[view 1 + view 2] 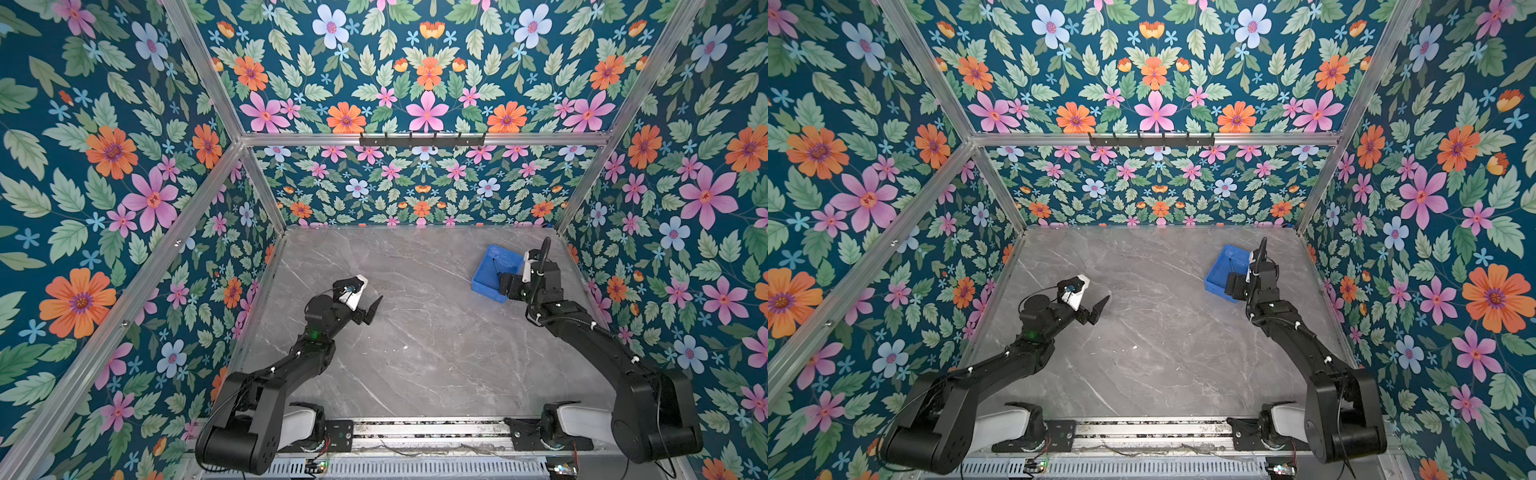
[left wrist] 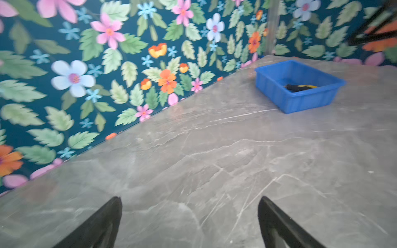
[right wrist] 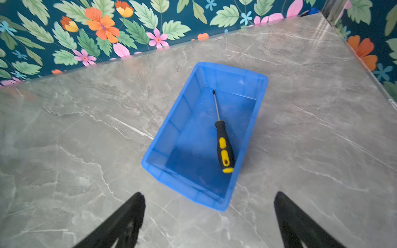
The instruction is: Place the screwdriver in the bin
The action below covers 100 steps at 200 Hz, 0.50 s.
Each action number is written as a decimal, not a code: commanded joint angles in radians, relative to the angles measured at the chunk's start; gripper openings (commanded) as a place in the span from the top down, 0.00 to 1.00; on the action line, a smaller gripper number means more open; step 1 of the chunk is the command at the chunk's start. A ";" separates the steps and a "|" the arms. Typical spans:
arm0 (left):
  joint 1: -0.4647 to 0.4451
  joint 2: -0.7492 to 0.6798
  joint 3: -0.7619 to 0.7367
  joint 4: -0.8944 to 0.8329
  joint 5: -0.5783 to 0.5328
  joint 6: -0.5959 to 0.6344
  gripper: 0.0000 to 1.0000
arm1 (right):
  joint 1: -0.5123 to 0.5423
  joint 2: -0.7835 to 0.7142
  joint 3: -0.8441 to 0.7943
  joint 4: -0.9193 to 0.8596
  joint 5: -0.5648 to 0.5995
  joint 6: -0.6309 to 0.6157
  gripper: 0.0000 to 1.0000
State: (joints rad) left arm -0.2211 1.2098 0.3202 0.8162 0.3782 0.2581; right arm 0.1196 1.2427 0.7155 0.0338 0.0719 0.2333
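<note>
Spread empty at the frame's lower edge, the right pincer [image 3: 209, 194] hangs by the bin [image 3: 178, 120] on the desk [image 3: 75, 139], in which the screwdriver [image 3: 224, 148] lies flat mid-frame: light, rigid, likely best gripped across its rubbery handle, not the slick shaft.

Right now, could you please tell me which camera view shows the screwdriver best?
The right wrist view: the whole screwdriver lies unobstructed inside the bin. The left wrist view shows only part of its handle above the bin's wall. Both top views show just the thin shaft.
</note>
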 commanded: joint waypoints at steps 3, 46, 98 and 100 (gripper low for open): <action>0.023 -0.062 -0.048 0.005 -0.157 -0.029 0.00 | 0.000 -0.061 -0.084 0.136 0.113 -0.039 0.05; 0.043 -0.129 -0.154 0.068 -0.314 -0.026 0.00 | 0.001 -0.122 -0.258 0.347 0.184 -0.123 0.04; 0.063 0.001 -0.245 0.307 -0.451 -0.072 0.00 | 0.000 -0.018 -0.383 0.606 0.270 -0.180 0.02; 0.063 0.012 -0.247 0.326 -0.456 -0.073 0.00 | 0.000 -0.011 -0.387 0.620 0.270 -0.181 0.02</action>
State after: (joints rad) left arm -0.1635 1.1542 0.0986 0.9401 0.0242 0.2150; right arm 0.1196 1.1866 0.3721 0.4389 0.2760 0.0998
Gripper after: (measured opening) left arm 0.998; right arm 0.977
